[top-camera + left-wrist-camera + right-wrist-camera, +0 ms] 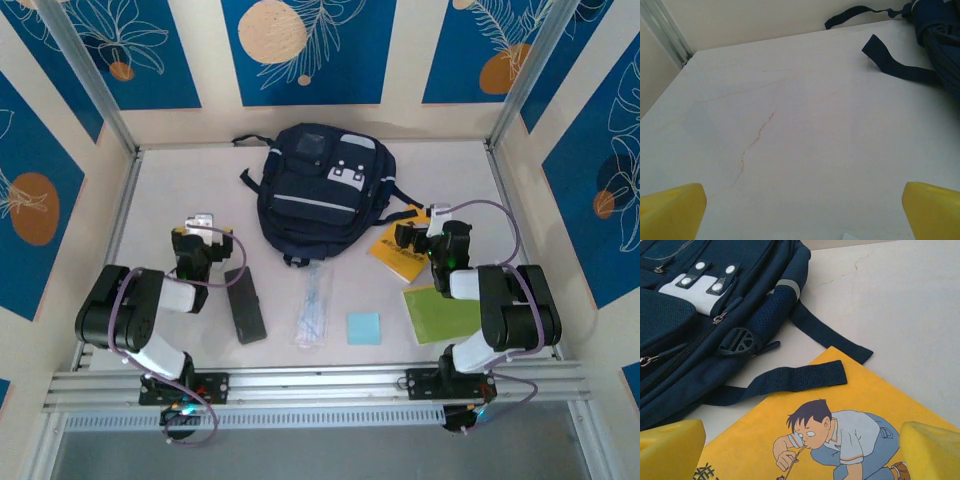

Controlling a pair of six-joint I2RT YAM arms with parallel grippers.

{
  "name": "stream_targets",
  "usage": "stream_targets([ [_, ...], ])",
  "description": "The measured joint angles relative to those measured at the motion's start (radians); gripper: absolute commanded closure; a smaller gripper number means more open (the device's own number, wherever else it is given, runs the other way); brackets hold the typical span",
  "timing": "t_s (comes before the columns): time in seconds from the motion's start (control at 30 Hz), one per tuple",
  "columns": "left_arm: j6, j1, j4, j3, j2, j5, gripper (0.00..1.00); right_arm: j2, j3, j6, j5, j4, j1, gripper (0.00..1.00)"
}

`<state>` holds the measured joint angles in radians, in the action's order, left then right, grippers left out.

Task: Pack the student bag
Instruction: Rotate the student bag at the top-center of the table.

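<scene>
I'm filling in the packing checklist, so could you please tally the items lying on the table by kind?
Dark navy fabric backpack: 1
Books, yellow illustrated book and plain green book: 2
Black rectangular case: 1
Clear plastic packet: 1
Light blue square notepad: 1
Total: 6

We are looking into a robot test booth in a lab: a pale table [180, 180] boxed in by aluminium posts [88, 75] and walls hung with blue leaf-patterned panels [340, 70]. A left arm [130, 310] and a right arm [505, 305] are bolted to a metal rail [320, 380] at its near edge.
</scene>
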<state>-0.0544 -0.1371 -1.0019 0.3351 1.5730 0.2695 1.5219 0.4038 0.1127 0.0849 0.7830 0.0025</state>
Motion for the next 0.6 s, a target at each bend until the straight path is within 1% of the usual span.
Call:
stream_targets([
  [0.6, 0.0, 0.0, 0.009, 0.002, 0.0, 0.0, 0.0, 0.0, 0.0, 0.0, -0.007, -0.001, 0.0, 0.01],
])
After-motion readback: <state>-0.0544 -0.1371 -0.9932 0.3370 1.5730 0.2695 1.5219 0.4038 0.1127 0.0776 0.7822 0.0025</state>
